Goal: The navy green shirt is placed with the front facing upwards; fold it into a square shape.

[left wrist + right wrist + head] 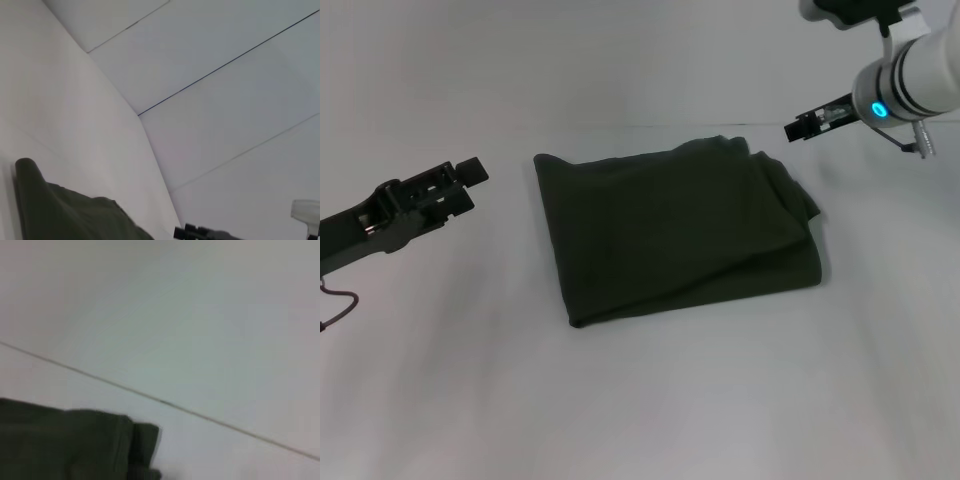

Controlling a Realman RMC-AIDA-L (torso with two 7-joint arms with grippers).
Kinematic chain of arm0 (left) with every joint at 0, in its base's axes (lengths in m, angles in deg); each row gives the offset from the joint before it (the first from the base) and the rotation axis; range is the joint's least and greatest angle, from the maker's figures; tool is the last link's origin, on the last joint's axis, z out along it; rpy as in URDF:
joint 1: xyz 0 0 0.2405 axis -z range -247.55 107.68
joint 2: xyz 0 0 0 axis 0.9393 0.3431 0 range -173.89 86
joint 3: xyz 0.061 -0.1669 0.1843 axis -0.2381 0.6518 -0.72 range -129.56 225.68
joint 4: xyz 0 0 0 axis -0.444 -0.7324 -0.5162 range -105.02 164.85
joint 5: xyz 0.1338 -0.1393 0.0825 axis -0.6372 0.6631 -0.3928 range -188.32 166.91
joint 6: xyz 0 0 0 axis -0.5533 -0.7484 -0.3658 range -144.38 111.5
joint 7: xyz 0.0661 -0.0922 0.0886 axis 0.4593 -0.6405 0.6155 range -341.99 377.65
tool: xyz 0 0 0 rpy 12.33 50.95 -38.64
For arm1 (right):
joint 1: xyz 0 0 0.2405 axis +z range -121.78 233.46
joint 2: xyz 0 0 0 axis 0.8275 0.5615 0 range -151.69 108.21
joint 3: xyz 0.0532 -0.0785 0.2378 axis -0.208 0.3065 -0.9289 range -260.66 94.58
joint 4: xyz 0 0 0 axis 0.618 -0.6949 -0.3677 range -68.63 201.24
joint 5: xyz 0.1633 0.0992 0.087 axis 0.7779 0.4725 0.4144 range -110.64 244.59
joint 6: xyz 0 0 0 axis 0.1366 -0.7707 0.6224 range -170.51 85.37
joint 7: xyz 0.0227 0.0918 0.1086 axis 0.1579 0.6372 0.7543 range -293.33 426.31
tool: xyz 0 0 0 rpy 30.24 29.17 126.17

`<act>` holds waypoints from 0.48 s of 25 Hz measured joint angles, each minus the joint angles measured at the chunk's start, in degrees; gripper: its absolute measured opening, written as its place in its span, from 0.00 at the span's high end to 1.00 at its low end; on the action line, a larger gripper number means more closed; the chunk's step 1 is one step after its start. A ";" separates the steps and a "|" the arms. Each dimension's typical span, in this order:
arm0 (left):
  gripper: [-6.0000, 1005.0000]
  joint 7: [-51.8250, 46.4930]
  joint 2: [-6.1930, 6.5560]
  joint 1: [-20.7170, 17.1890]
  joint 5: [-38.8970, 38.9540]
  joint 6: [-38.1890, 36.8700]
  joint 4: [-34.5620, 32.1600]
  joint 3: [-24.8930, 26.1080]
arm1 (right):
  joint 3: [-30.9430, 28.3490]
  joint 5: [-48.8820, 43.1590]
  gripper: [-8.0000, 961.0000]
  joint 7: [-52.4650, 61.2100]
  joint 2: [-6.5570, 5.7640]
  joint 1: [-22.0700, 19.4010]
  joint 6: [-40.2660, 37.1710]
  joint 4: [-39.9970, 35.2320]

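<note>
Shirt: we see the dark olive-green cotton shirt (675, 232) folded into a rough square on the white table (640, 400).
Left gripper (470, 180): beside shirt, holding nothing; we cannot tell its opening.
Right gripper (798, 127): near far corner, empty; opening unclear.

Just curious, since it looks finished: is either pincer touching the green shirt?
Apart. The head view shows white table between the left pincer and the shirt, and between the right pincer and it.

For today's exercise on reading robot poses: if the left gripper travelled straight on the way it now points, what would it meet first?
Probably the navy green shirt. The left gripper points across the table toward the shirt's near folded edge, though its height above the cloth is unclear.
</note>
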 joint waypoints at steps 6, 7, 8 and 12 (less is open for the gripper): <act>0.24 -0.01 -0.09 -0.04 0.07 0.00 0.00 0.03 | -2.40 1.20 0.29 -1.21 1.33 -2.97 -8.47 -7.43; 0.24 -0.01 -0.11 -0.04 0.11 -0.03 0.00 0.03 | -3.17 2.09 0.29 -1.86 1.33 -2.95 -9.80 -7.78; 0.24 -0.01 -0.13 -0.04 0.18 -0.09 0.00 0.03 | -4.37 3.86 0.30 -3.33 1.25 -2.87 -11.84 -7.94; 0.24 0.23 -0.22 -0.04 0.25 -0.18 0.06 0.03 | -10.70 14.62 0.30 -11.78 0.34 -3.26 -18.45 -7.53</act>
